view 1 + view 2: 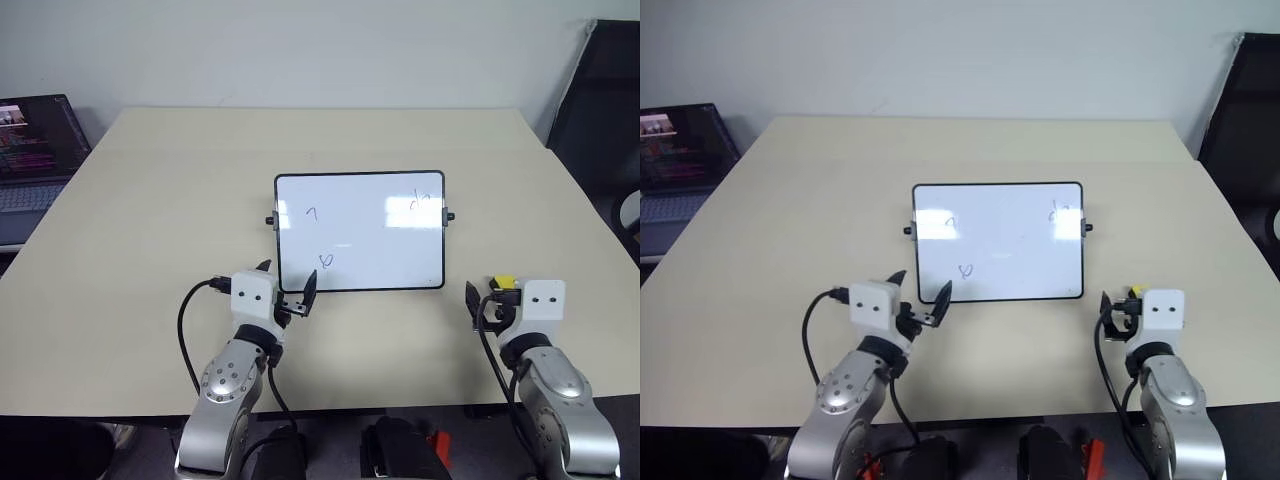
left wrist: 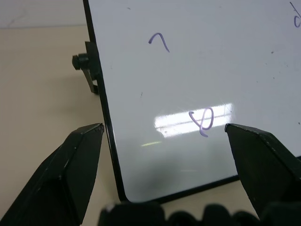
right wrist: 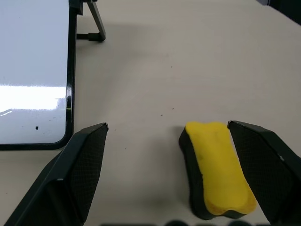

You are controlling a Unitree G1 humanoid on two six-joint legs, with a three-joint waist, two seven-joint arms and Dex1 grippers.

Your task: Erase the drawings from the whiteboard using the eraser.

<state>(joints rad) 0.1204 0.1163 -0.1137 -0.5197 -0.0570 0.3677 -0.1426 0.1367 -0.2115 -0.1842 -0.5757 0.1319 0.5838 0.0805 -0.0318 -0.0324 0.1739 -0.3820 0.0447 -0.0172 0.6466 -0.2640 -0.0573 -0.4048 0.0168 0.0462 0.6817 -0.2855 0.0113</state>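
Beige tabletop, centre frame: the flat white whiteboard (image 1: pixel 360 232) with thin black frame carries all three purple scribbled drawings (image 1: pixel 312 213), nothing wiped yet, while the small yellow eraser (image 3: pixel 218 167) lies ungrasped between the right gripper (image 3: pixel 167 136)'s wide-spread fingers lower right, and the left gripper (image 1: pixel 288 287) gapes empty.

Beige table (image 1: pixel 150 230) against pale wall (image 1: pixel 300 50)

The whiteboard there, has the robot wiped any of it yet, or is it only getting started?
Only starting. Nothing looks wiped: the whiteboard carries all three drawings. In hand: the right gripper is open around the yellow eraser, which lies on the table beside one finger, not yet gripped. Left: grasping it and wiping every mark.
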